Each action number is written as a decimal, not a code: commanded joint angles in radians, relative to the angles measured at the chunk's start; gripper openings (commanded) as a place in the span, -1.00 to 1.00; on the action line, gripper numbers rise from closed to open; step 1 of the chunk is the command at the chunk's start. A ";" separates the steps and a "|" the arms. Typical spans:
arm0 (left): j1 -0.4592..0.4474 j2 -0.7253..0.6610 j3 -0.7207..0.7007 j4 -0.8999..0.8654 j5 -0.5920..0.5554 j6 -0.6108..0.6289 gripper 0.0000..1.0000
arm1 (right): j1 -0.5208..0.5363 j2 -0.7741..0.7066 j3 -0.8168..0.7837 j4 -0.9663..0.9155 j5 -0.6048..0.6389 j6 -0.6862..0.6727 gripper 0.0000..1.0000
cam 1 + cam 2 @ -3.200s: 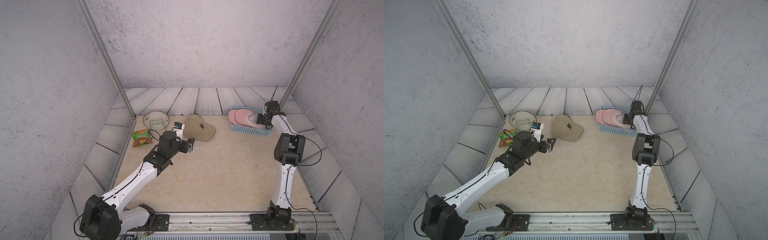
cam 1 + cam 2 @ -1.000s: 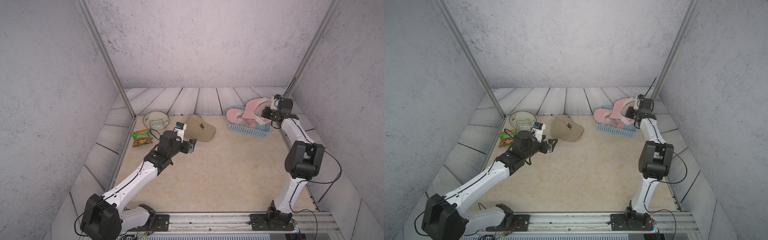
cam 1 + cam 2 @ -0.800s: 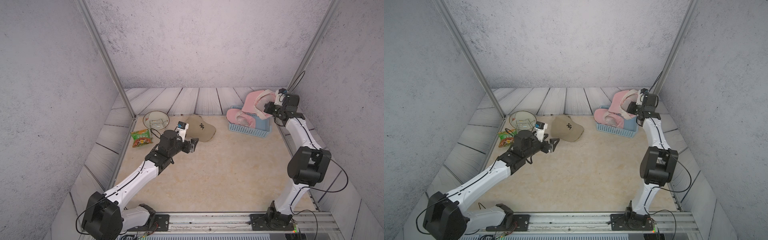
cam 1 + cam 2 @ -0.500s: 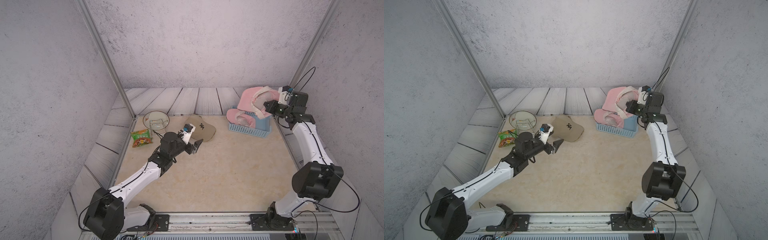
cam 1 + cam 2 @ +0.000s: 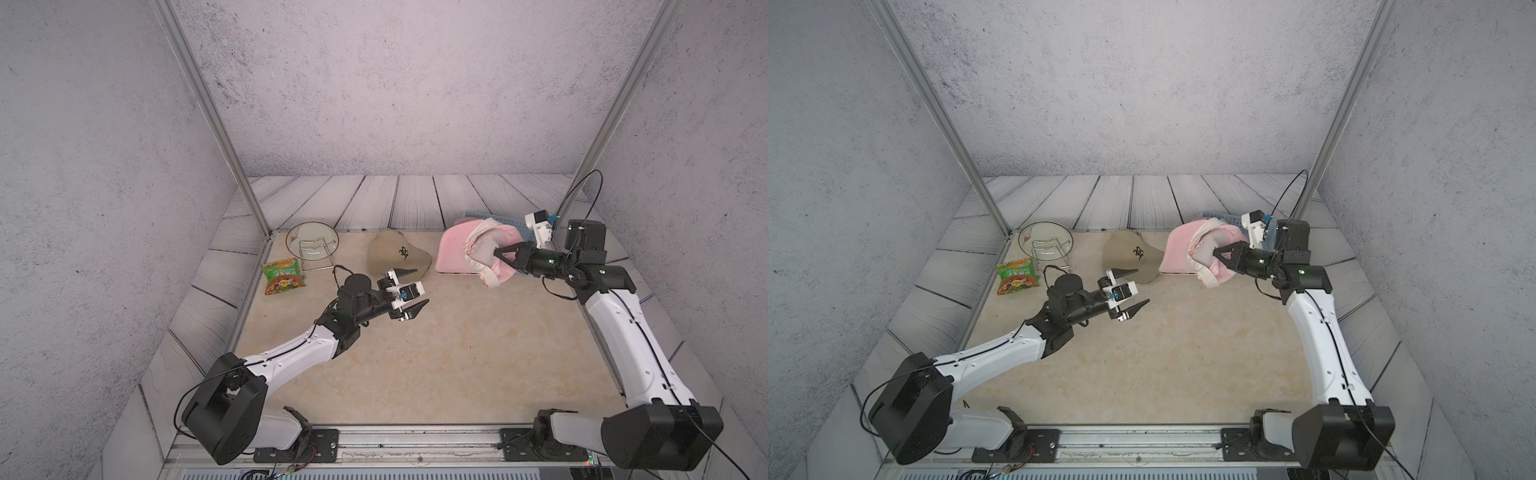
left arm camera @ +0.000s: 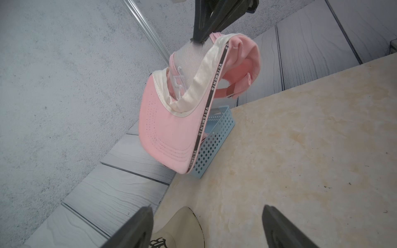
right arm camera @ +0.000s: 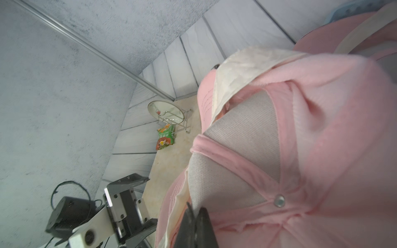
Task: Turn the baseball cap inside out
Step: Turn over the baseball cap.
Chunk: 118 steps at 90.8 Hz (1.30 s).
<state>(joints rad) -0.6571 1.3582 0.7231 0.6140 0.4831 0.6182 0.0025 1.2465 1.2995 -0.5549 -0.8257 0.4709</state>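
Note:
My right gripper [image 5: 496, 252] [image 5: 1216, 252] is shut on the pink baseball cap [image 5: 457, 249] [image 5: 1179, 249] and holds it in the air by its grey mesh lining, in front of the blue basket. In the right wrist view the jaws [image 7: 196, 211] pinch the lining beside the white sweatband, and the pink baseball cap [image 7: 300, 128] fills the right part of the frame. The left wrist view shows the pink baseball cap [image 6: 163, 120] hanging brim down. My left gripper [image 5: 422, 285] [image 5: 1143, 285] [image 6: 206, 206] hovers open and empty above the table, pointing at the cap from a distance.
A khaki cap [image 5: 395, 253] [image 6: 182, 227] lies on the table just behind my left gripper, close to my left fingers. The blue basket [image 5: 478, 214] [image 6: 217, 137] stands behind the pink cap. A plate in a wire rack [image 5: 311, 245] and a snack packet [image 5: 282, 276] sit at the back left.
My right arm has swung out and brought the pink cap forward and left, clear of the basket. My left gripper has turned and moved right, toward the cap.

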 commanded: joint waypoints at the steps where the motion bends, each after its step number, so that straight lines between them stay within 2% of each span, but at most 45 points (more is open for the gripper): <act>1: -0.005 -0.016 -0.069 0.104 0.050 0.068 0.69 | 0.010 -0.078 -0.020 0.006 -0.060 0.043 -1.00; 19: -0.032 -0.033 -0.141 0.244 -0.027 0.046 0.60 | 0.040 -0.127 -0.055 0.009 -0.102 0.066 -1.00; 33: -0.065 -0.044 -0.177 0.347 -0.080 0.036 0.57 | 0.069 -0.142 -0.084 0.010 -0.082 0.073 -1.00; 53: -0.089 -0.017 -0.159 0.353 -0.096 0.039 0.53 | 0.122 -0.147 -0.101 0.040 -0.075 0.095 -1.00; 74: -0.101 0.050 -0.125 0.389 -0.122 0.023 0.36 | 0.162 -0.149 -0.124 0.061 -0.067 0.118 -1.00; 83: -0.101 0.089 -0.088 0.372 -0.108 0.055 0.30 | 0.172 -0.158 -0.142 0.092 -0.069 0.145 -1.00; 89: -0.101 0.108 -0.069 0.371 -0.109 0.059 0.12 | 0.175 -0.161 -0.148 0.095 -0.063 0.144 -1.00; 107: -0.103 0.062 -0.066 0.326 -0.143 -0.026 -1.00 | 0.176 -0.143 -0.172 0.050 -0.003 0.082 -1.00; 112: -0.105 0.022 -0.066 0.270 -0.169 -0.066 -1.00 | 0.176 -0.133 -0.183 0.040 0.029 0.063 -0.98; 118: -0.106 -0.047 -0.054 0.143 -0.198 -0.125 -1.00 | 0.177 -0.126 -0.193 0.039 0.073 0.037 -0.67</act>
<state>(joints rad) -0.7597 1.4181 0.6357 0.8841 0.3428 0.5991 0.1738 1.1233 1.1271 -0.5133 -0.8291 0.5713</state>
